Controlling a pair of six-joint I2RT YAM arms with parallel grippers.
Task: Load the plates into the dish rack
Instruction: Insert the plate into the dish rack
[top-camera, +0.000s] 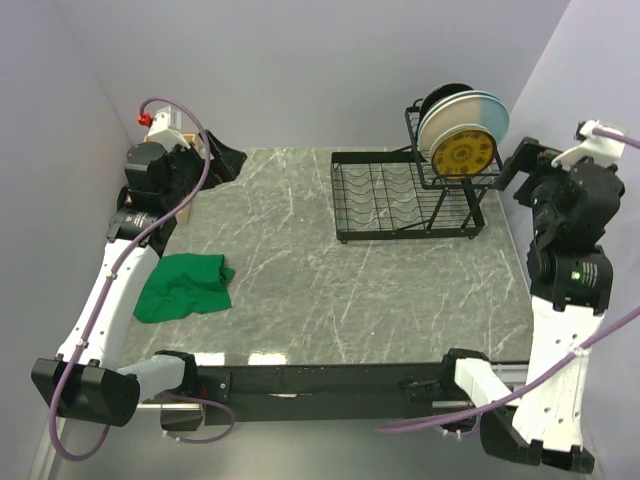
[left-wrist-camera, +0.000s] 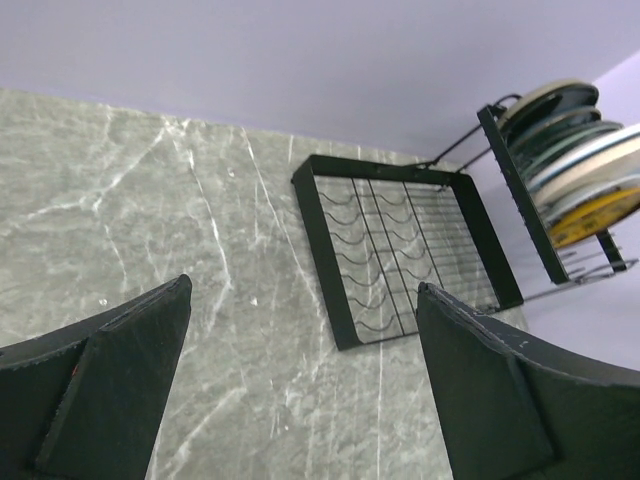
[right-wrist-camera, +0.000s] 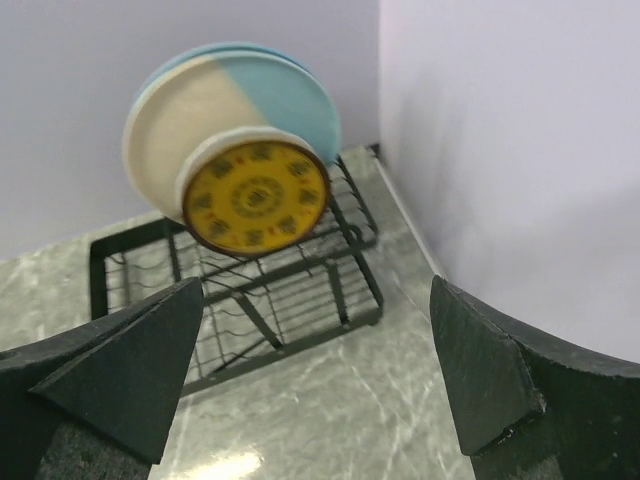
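Our right claw (right-wrist-camera: 318, 385) is spread wide. Its two dark fingers (right-wrist-camera: 130, 370) sit at the outer edges of the wrist view with only open air between them, so it has hold of nothing. From above we see it hanging near the right end of the dish rack (top-camera: 340, 190), level with the raised basket and pointing toward it. It does not touch the wire.

Straight ahead of that claw, the plates (top-camera: 470, 115) stand on edge in the raised basket at the right end of the rack, packed closely one behind another. The yellow plate (right-wrist-camera: 257, 195), small and patterned, is at the front. Just behind it is a small white plate, then the larger cream-and-blue plate (right-wrist-camera: 195, 110), and darker rims show behind that one. Every plate we can see is in that basket. The slotted lower tray stretches out to the left of it.

Our left claw (left-wrist-camera: 300, 370) is also fully open and holds nothing. It hangs over the far left corner of the table (top-camera: 330, 290), well apart from the rack and looking across the marble toward it.

A green cloth (top-camera: 185, 285) lies crumpled on the near left part of the table, beside the left arm.
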